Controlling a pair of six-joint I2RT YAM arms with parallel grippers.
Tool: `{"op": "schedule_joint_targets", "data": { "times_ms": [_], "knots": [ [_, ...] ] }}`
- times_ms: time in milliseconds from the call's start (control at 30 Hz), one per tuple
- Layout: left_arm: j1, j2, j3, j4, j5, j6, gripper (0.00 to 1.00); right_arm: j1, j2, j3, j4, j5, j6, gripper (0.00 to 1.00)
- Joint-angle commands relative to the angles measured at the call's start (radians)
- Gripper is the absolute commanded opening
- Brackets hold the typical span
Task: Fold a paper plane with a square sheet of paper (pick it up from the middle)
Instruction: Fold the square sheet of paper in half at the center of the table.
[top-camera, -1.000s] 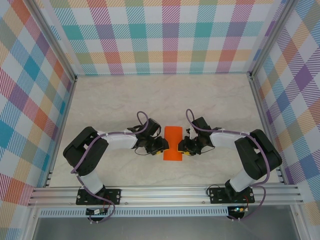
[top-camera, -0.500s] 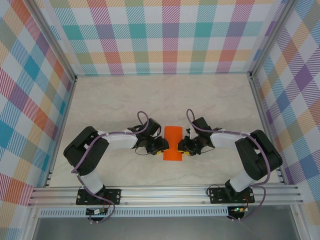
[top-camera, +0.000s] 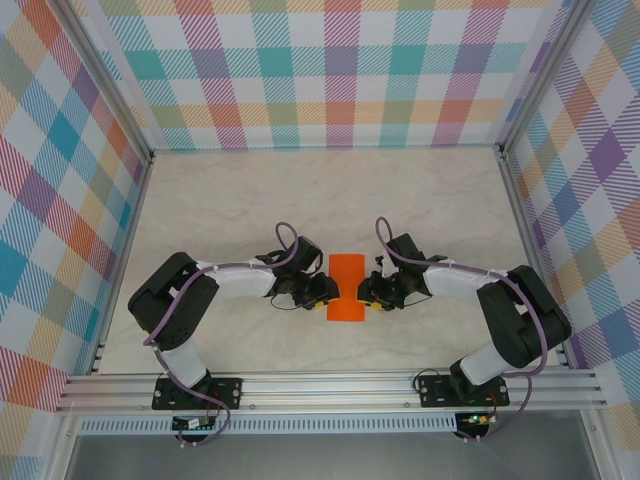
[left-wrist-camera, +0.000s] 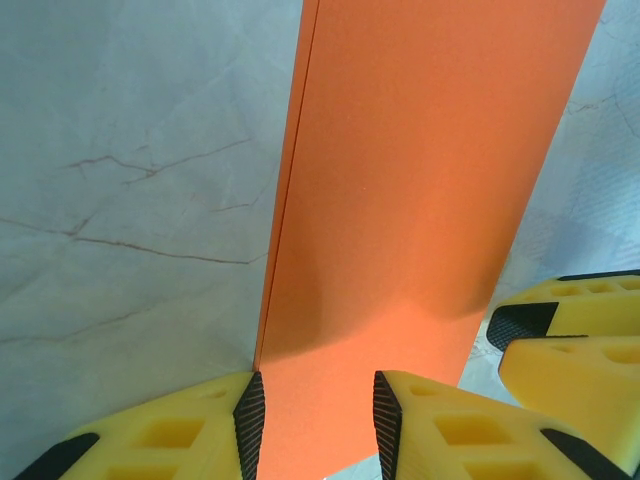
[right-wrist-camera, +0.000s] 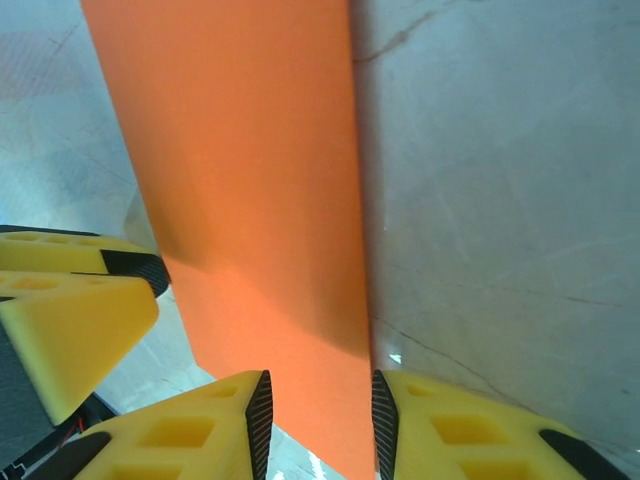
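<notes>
**R arm re-posed, sheet hasn't budged**

Vs a sec ago, the elbow behind my right gripper swung toward the bases. Left gripper and folded orange sheet are in the same spot, mid table, sheet between both claws. Reads as crease-pressing, no plane yet. Both claws narrow, sheet showing thru the gap; pinched or not, can't tell. Sheet's long edges meet the fingers. Open room toward far wall.

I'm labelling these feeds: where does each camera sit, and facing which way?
Top external: above, behind the bases, looking down; both arms, left gripper and right gripper flanking the folded bright orange paper.
Left wrist: on that wrist, facing along its yellow fingers at the paper.
Right wrist: the same, mirrored.
Shared: each wrist view catches the other gripper.
</notes>
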Motion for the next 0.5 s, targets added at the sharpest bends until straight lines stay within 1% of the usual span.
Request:
{"op": "schedule_joint_targets", "data": {
  "times_ms": [0,200,467],
  "knots": [
    [-0.026,0.029,0.028,0.056,0.040,0.015,0.37,0.005,0.011,0.005,-0.028,0.012,-0.001,0.33],
    [-0.027,0.006,0.029,0.015,0.018,0.031,0.38,0.006,0.027,-0.015,-0.005,-0.012,0.002,0.30],
    [-0.027,-0.002,0.025,-0.004,0.012,0.040,0.39,0.006,-0.063,-0.005,-0.012,-0.029,0.007,0.30]
  ]
}}
